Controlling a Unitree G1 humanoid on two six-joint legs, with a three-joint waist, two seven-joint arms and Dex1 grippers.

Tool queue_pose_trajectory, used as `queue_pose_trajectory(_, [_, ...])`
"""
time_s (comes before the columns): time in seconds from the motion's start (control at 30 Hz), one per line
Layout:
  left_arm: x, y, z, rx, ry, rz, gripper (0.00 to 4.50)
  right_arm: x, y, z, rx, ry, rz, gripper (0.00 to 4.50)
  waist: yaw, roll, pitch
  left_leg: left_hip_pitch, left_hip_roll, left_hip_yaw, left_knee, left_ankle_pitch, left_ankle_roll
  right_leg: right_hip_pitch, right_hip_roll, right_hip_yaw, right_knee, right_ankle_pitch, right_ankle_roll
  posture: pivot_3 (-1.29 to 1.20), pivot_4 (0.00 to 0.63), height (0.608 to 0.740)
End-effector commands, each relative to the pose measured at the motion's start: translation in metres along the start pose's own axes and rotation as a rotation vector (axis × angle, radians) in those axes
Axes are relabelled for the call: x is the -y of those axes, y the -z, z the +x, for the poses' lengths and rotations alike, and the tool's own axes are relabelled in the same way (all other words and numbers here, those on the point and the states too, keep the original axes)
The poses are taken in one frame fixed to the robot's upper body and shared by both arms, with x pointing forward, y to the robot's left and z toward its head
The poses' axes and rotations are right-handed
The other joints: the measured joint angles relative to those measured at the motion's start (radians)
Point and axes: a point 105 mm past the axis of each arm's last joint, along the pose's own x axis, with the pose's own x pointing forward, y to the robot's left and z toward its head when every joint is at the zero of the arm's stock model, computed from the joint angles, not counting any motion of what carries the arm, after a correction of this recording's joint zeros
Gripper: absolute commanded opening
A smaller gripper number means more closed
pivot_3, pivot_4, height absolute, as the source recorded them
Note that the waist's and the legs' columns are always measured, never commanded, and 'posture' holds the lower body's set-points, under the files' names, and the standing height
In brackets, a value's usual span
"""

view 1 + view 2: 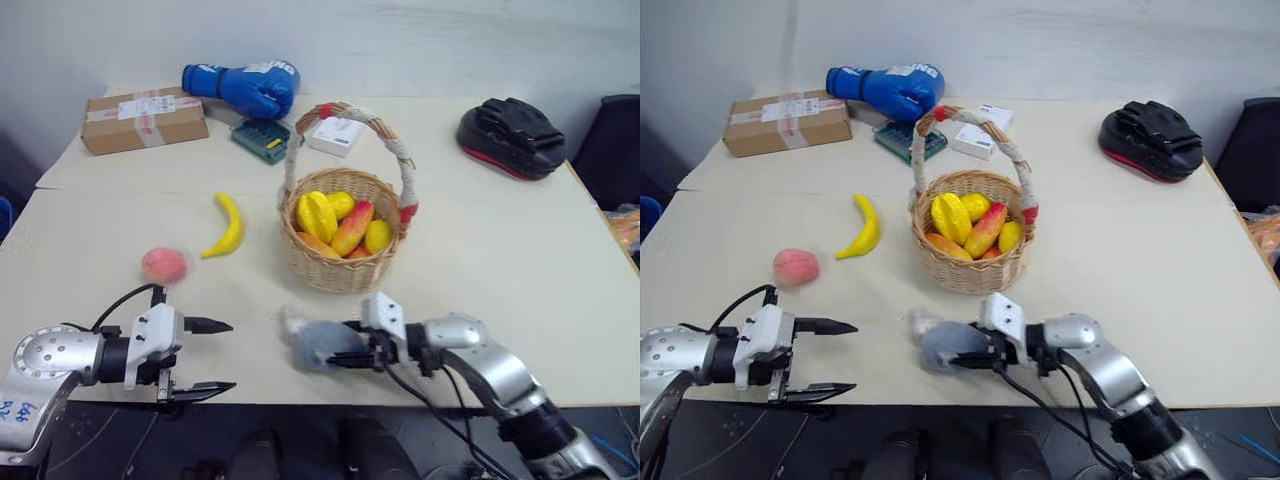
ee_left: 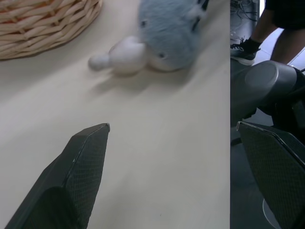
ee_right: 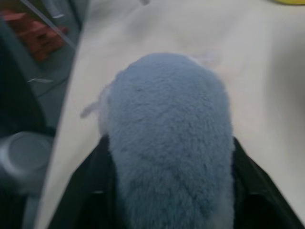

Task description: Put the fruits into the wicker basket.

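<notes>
Right now the wicker basket [image 1: 342, 250] stands near the middle of the cream bench [image 1: 520, 290], its cloth-wrapped handle arched over a heap of yellow and red-orange toy fruit already lying inside. Just to the left of the basket the banana [image 1: 227, 226] lies on the bench, apart from the weave, and farther left and a little nearer the front edge sits the peach [image 1: 164, 266], well apart from the basket. In front of the basket, close to the bench's near edge, the right pincer [image 1: 345, 352] points leftward with its two black fingers closed on the sides of a grey-blue plush toy [image 1: 318, 343], whose small white part pokes out toward the basket. The right wrist view shows the fuzzy body wedged between both fingers. The left pincer [image 1: 205, 355] hovers at the front edge, below the peach and well left of the basket, fingers spread wide and gripping nothing. Behind the basket, toward the far wall, rest a blue boxing glove [image 1: 245, 88], a cardboard box [image 1: 144, 119], a small white box [image 1: 336, 135] and, off to the right, a black and red pad [image 1: 512, 135].
</notes>
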Motion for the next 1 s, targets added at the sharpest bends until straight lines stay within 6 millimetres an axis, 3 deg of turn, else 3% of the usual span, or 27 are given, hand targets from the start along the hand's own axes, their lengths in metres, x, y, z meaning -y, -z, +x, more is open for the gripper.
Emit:
queue_pose_trajectory(0.03, [0.005,-0.003,0.006,0.008,0.049,0.021,4.5,-0.006,-0.028,-0.035,0.072,0.037,0.025,0.95,0.0,0.001,0.0,-0.001,0.0,0.0,0.0,0.0,0.0,-0.001,0.0,0.0,-0.001,0.0,0.0,0.0,0.15,0.74])
queue_pose_trajectory(0.1, [0.01,-0.015,0.017,0.07,0.075,0.041,4.5,-0.014,-0.025,-0.066,0.027,0.089,0.104,0.75,-0.001,0.002,0.001,-0.002,0.0,0.0,0.0,-0.001,0.001,-0.001,0.0,0.0,-0.001,0.0,0.001,0.0,0.15,0.74])
queue_pose_trajectory(0.17, [0.017,-0.03,0.027,0.146,0.107,0.061,4.5,-0.008,-0.028,-0.106,0.04,0.256,0.164,0.75,0.008,0.002,0.001,-0.002,0.0,-0.001,-0.001,-0.001,0.001,0.0,0.0,0.0,-0.003,0.0,0.001,0.0,0.15,0.74])
queue_pose_trajectory(0.27, [0.014,-0.041,0.036,0.203,0.091,0.082,4.5,0.019,-0.032,-0.17,0.083,0.584,0.126,0.75,0.01,0.002,0.001,-0.002,0.001,0.0,0.0,-0.002,0.0,0.0,0.002,0.0,-0.004,0.001,0.002,0.0,0.15,0.74])
queue_pose_trajectory(0.4, [0.001,-0.05,0.046,0.276,0.054,0.083,4.5,0.063,-0.035,-0.241,0.136,0.909,0.072,0.75,-0.005,0.002,0.002,0.003,0.0,0.005,0.002,0.001,0.003,0.003,0.004,0.005,-0.004,0.004,0.006,0.0,0.15,0.74])
queue_pose_trajectory(0.57, [-0.003,-0.054,0.053,0.277,0.067,0.122,4.5,0.11,-0.008,-0.271,0.032,1.05,0.17,0.75,-0.02,0.003,0.005,0.004,-0.002,0.016,0.003,0.004,0.009,0.003,0.004,0.015,-0.008,0.005,0.005,0.0,0.15,0.74])
queue_pose_trajectory(0.63, [-0.003,-0.048,0.054,0.238,0.075,0.17,4.5,0.127,-0.008,-0.284,0.075,1.132,0.216,0.75,-0.028,0.006,0.006,0.004,-0.003,0.018,0.004,0.004,0.009,0.002,0.004,0.018,-0.008,0.007,0.008,0.0,0.15,0.74])
queue_pose_trajectory(0.67, [-0.004,-0.046,0.054,0.229,0.067,0.189,4.5,0.13,-0.014,-0.284,0.147,1.107,0.243,1.29,-0.029,0.007,0.007,0.003,-0.004,0.019,0.004,0.005,0.01,0.001,0.003,0.019,-0.008,0.011,0.017,0.0,0.15,0.74])
queue_pose_trajectory(0.7, [-0.005,-0.045,0.053,0.23,0.055,0.206,4.5,0.132,-0.019,-0.285,0.194,1.092,0.247,1.5,-0.03,0.01,0.008,0.003,-0.005,0.02,0.003,0.004,0.01,0.0,0.002,0.02,-0.008,0.012,0.018,0.0,0.15,0.74])
queue_pose_trajectory(0.8, [-0.013,-0.052,0.049,0.271,-0.011,0.246,4.5,0.135,-0.025,-0.297,0.165,1.133,0.21,2.62,-0.03,0.011,0.008,0.002,-0.006,0.021,0.001,0.003,0.011,-0.001,0.002,0.021,-0.009,0.012,0.019,0.0,0.15,0.74])
queue_pose_trajectory(0.93, [-0.02,-0.05,0.043,0.273,-0.075,0.238,4.5,0.125,-0.043,-0.309,0.106,1.141,0.113,4.12,-0.026,0.011,0.009,-0.001,-0.005,0.021,0.002,0.002,0.012,-0.002,0.002,0.021,-0.011,0.012,0.02,0.0,0.15,0.74])
queue_pose_trajectory(0.97, [-0.021,-0.048,0.041,0.263,-0.086,0.234,4.5,0.123,-0.047,-0.312,0.106,1.151,0.095,4.43,-0.025,0.011,0.009,-0.001,-0.005,0.021,0.002,0.002,0.012,-0.002,0.002,0.021,-0.011,0.011,0.02,0.0,0.15,0.74])
queue_pose_trajectory(1.0, [-0.025,-0.045,0.036,0.248,-0.122,0.227,4.5,0.118,-0.048,-0.316,0.085,1.153,0.069,4.47,-0.025,0.011,0.009,-0.001,-0.005,0.021,0.002,0.001,0.012,-0.002,0.002,0.021,-0.011,0.011,0.02,0.0,0.15,0.74])
